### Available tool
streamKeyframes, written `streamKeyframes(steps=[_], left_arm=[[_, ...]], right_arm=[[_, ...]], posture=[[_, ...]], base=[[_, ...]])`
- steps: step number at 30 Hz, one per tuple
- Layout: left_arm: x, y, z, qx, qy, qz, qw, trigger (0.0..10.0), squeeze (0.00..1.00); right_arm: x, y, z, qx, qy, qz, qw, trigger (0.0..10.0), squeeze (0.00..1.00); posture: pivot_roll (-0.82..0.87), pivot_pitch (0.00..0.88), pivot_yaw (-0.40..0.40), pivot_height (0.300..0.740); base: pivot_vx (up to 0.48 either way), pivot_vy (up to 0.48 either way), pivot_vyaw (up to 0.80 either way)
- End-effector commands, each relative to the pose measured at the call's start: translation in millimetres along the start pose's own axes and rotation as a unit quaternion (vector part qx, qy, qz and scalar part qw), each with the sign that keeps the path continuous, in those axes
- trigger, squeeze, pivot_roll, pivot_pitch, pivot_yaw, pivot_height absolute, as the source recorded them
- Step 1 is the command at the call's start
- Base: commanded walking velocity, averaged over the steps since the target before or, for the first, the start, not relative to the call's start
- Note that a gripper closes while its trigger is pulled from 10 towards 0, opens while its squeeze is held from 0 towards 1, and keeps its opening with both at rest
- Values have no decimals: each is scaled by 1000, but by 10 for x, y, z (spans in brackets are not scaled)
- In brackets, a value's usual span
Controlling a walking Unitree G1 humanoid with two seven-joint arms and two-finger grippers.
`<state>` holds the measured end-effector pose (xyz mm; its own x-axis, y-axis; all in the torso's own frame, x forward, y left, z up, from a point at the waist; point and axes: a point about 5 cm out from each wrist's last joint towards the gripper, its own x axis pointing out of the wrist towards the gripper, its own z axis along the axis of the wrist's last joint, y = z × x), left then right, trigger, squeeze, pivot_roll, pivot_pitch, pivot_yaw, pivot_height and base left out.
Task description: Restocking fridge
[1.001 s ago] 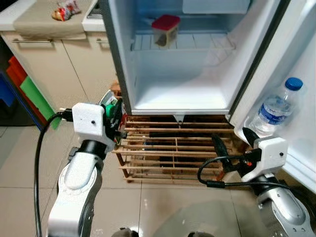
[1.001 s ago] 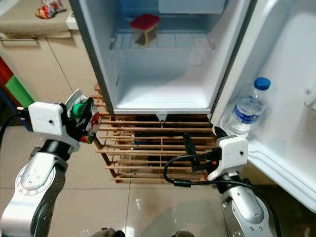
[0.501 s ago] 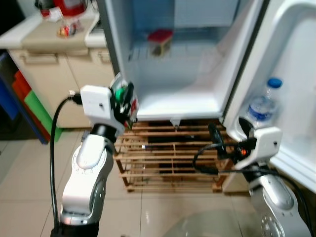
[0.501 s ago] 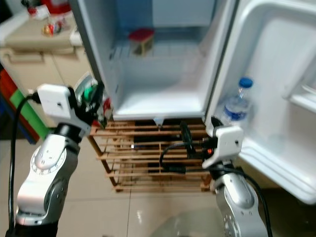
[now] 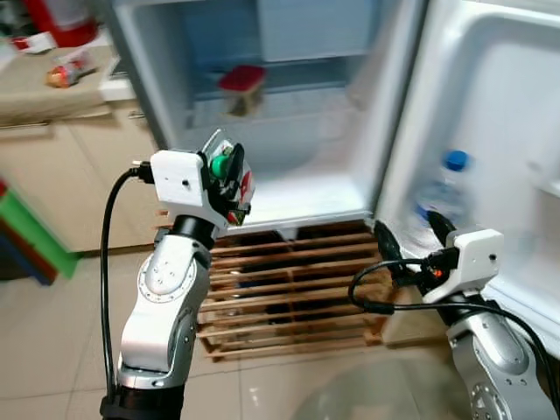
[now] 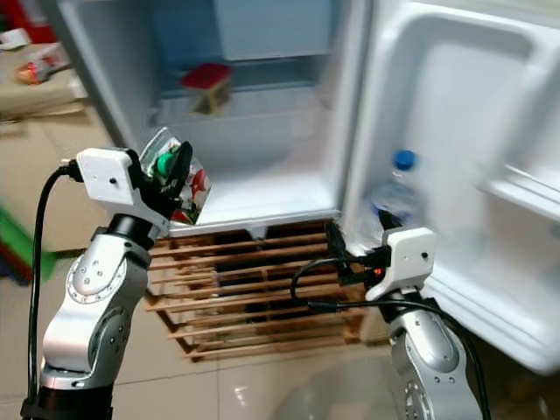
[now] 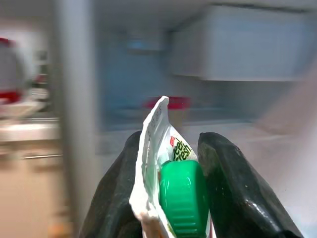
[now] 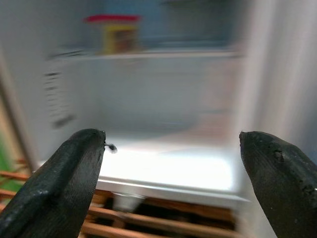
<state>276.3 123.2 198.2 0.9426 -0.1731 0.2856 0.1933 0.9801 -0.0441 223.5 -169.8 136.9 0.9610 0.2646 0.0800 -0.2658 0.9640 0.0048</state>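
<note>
My left gripper [image 5: 229, 172] is shut on a small white carton with a green cap [image 7: 174, 184]. It holds the carton upright in front of the open fridge [image 5: 302, 194], near the left edge of the lower compartment. A red-lidded container [image 5: 242, 86] stands on the wire shelf inside. A water bottle with a blue cap [image 5: 441, 198] sits in the door shelf on the right. My right gripper [image 5: 411, 242] hangs open and holds nothing, low down, just in front of the bottle and the door's bottom corner.
A wooden slatted rack [image 5: 289, 289] lies on the tiled floor under the fridge. A counter with drawers [image 5: 61, 131] stands to the left with a snack packet [image 5: 68, 72] on top. The open fridge door [image 5: 490, 96] bounds the right side.
The camera has tilted up and shifted. My left gripper has risen and moved right with the carton, from beside the fridge's lower left corner to the compartment's front. The right gripper stays open.
</note>
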Motion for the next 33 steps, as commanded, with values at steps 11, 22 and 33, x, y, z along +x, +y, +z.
streamKeyframes(steps=[11,22,33], left_arm=[[181,-129,-202,-15,38,-35,999,10000,0],[647,-284,-419,-25,65,-91,993,10000,0],[760,-146,-587,-33,68,-53,996,10000,0]], right_arm=[[-181,-16,-21,0,12,-4,1000,10000,0],[-307,1,-61,-3,24,-25,999,10000,0],[-721,61,85,-16,56,-47,997,10000,0]], posture=[[-200,0,88,740],[-246,0,116,740],[-350,120,95,740]], base=[[0,0,0],[0,0,0],[0,0,0]])
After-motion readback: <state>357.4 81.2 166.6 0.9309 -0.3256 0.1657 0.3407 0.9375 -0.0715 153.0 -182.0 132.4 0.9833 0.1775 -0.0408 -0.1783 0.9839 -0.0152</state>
